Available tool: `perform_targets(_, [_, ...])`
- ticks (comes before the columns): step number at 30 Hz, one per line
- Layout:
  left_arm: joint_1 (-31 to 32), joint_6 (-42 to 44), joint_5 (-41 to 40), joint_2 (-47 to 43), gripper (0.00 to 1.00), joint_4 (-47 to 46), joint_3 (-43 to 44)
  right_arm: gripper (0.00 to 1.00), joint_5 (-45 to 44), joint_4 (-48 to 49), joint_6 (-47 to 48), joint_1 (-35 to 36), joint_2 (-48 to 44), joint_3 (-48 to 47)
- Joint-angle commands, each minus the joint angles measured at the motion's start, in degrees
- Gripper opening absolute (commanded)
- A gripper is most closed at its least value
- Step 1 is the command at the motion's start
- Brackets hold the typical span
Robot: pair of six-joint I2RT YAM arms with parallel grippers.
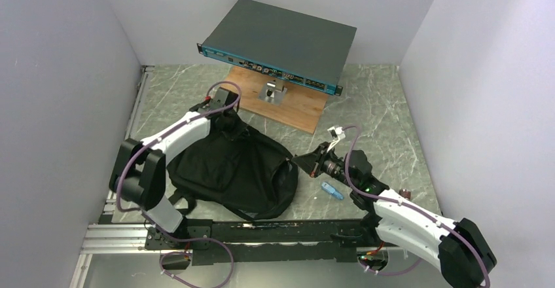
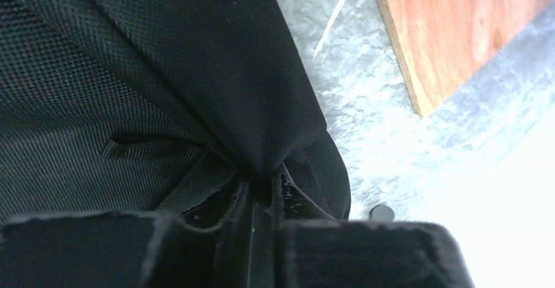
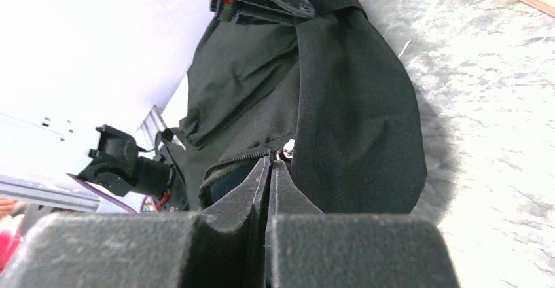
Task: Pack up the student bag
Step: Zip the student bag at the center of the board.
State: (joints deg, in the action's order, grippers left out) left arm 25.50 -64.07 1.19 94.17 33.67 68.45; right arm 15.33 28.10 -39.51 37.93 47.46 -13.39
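Observation:
The student bag [image 1: 229, 170] is a black fabric backpack lying flat left of centre on the marble table. My left gripper [image 1: 226, 119] is at its far top edge; in the left wrist view the jaws [image 2: 262, 186] are shut on a bunched fold of the bag's black fabric [image 2: 196, 72]. My right gripper [image 1: 302, 162] is at the bag's right edge. In the right wrist view its jaws [image 3: 271, 163] are pressed together at the silver zipper pull [image 3: 287, 148], with the zipper partly open to the left. The bag [image 3: 353, 105] takes up the middle of that view.
A dark grey rack-mount device [image 1: 281, 42] with a teal front stands on a metal bracket [image 1: 271, 93] over a wooden board [image 1: 298, 105] at the back. A small blue object [image 1: 332, 191] lies on the table right of the bag. Grey walls stand on both sides.

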Motion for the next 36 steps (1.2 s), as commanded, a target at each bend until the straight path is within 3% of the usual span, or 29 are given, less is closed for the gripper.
perform_targets(1, [-2.38,16.23,5.25,-9.61,0.28,-16.89,-9.58,0.0,2.93,0.16,3.95,-0.99,1.76,-4.42])
perform_targets(3, [-2.22,22.02,13.39,-14.07,0.43,-22.12,-13.59,0.0,5.02,-0.41,6.93,-1.19,4.59,-6.86])
perform_targets(6, [-0.84,29.16,18.8,-19.59,0.6,-18.68,-14.92,0.0,5.61,1.39,7.43,-1.56,6.33,-7.93])
perform_targets(10, [4.85,35.8,29.15,-26.41,0.67,-20.11,-18.05,0.0,7.15,0.23,6.53,-1.82,9.94,-10.9])
perform_targets(12, [11.72,40.26,27.9,-30.45,0.69,-23.67,-20.37,0.0,7.86,-4.73,4.82,-1.81,11.52,-14.6])
perform_targets(14, [18.5,42.62,16.52,-34.54,0.7,-26.74,-23.0,0.0,7.74,-10.92,1.41,-1.81,12.15,-18.46])
perform_targets(16, [23.14,43.54,8.1,-37.53,0.7,-35.97,-27.48,0.0,8.93,-15.09,-1.26,-1.81,12.3,-20.64])
perform_targets(20, [26.38,46.44,-0.71,-39.68,0.69,-56.73,-38.36,0.0,7.65,-19.24,-8.73,-1.81,10.25,-20.89])
perform_targets(22, [26.68,48.46,-1.04,-37.92,0.67,-63.63,-40.38,0.0,6.93,-18.87,-13.08,-1.81,9.58,-20.19])
perform_targets(26, [26.94,50.07,0.43,-33.13,0.61,-68.61,-39.4,0.0,5.74,-15.76,-20.05,-1.81,8.85,-18.88])
perform_targets(36, [27.9,49.44,4.12,-24.9,0.47,-73.84,-35.86,0.0,2.85,-16.84,-22.62,-1.81,7.78,-19.52])
